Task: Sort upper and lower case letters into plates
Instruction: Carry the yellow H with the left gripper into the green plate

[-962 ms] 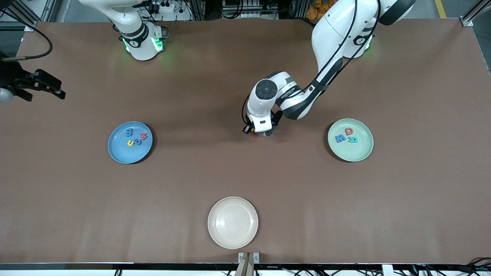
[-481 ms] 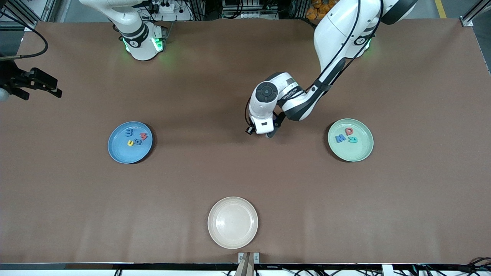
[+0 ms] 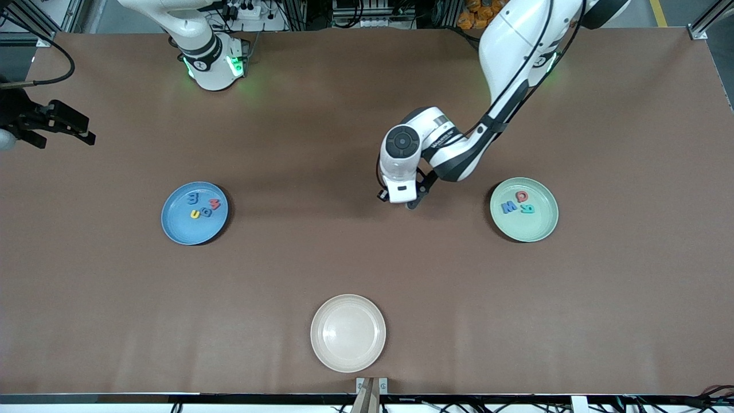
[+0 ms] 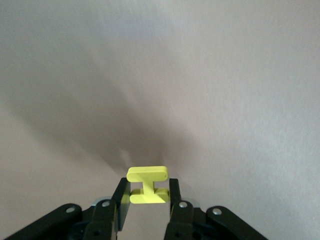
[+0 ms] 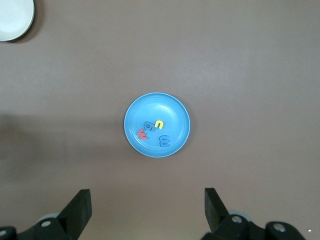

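Note:
My left gripper (image 3: 408,202) hangs low over the bare middle of the table, between the two plates. It is shut (image 4: 147,189) on a yellow letter (image 4: 146,176) shaped like an I or H. The blue plate (image 3: 180,228) toward the right arm's end holds several letters (image 3: 203,207) in blue, red and yellow. The mint green plate (image 3: 533,228) toward the left arm's end holds three: a red D (image 3: 521,196), a blue M (image 3: 508,207) and a teal one (image 3: 527,209). My right gripper (image 3: 74,133) waits high at the right arm's end of the table, open (image 5: 147,207) and empty, looking down on the blue plate (image 5: 179,111).
A cream-beige plate (image 3: 348,332) with nothing in it sits near the front camera's edge of the table, and also shows in the right wrist view (image 5: 12,17). Brown tabletop (image 3: 367,258) spreads between the three plates.
My left gripper has carried the yellow letter a short way toward the mint green plate. The right gripper has barely shifted.

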`<action>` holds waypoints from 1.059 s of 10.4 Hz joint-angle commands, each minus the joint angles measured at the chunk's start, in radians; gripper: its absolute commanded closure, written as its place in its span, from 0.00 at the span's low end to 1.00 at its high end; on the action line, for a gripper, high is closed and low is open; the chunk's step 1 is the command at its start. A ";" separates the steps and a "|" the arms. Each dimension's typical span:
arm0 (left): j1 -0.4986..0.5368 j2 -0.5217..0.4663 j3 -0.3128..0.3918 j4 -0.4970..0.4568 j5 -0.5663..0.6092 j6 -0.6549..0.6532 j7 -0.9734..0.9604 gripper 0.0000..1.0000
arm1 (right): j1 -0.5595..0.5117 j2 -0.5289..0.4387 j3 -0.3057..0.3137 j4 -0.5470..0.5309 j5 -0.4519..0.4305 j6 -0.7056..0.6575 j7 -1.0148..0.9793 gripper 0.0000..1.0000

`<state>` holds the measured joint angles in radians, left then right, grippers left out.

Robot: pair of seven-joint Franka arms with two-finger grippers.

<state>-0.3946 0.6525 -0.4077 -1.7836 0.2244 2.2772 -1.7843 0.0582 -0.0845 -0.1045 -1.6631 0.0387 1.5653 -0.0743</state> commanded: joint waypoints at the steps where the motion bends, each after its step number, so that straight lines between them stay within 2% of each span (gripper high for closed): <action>1: 0.065 -0.072 -0.023 -0.045 0.013 -0.089 0.093 0.81 | -0.012 -0.032 0.011 -0.024 0.010 -0.001 0.019 0.00; 4: 0.277 -0.158 -0.142 -0.143 0.013 -0.139 0.276 0.80 | -0.008 -0.032 0.009 -0.024 0.009 0.001 0.015 0.00; 6: 0.476 -0.201 -0.247 -0.200 0.013 -0.185 0.452 0.79 | -0.009 -0.035 0.009 -0.020 0.006 0.001 0.002 0.00; 8: 0.725 -0.208 -0.374 -0.256 0.015 -0.185 0.641 0.78 | -0.009 -0.038 0.012 -0.021 -0.046 0.001 -0.005 0.00; 9: 0.828 -0.202 -0.403 -0.284 0.015 -0.185 0.760 0.75 | -0.009 -0.038 0.014 -0.021 -0.051 0.002 -0.010 0.00; 11: 0.952 -0.200 -0.405 -0.321 0.022 -0.185 0.963 0.74 | -0.006 -0.038 0.014 -0.017 -0.049 0.006 -0.010 0.00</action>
<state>0.4699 0.4720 -0.7844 -2.0566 0.2249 2.0902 -0.9312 0.0575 -0.0977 -0.1001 -1.6634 0.0052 1.5657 -0.0752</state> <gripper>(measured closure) 0.643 0.000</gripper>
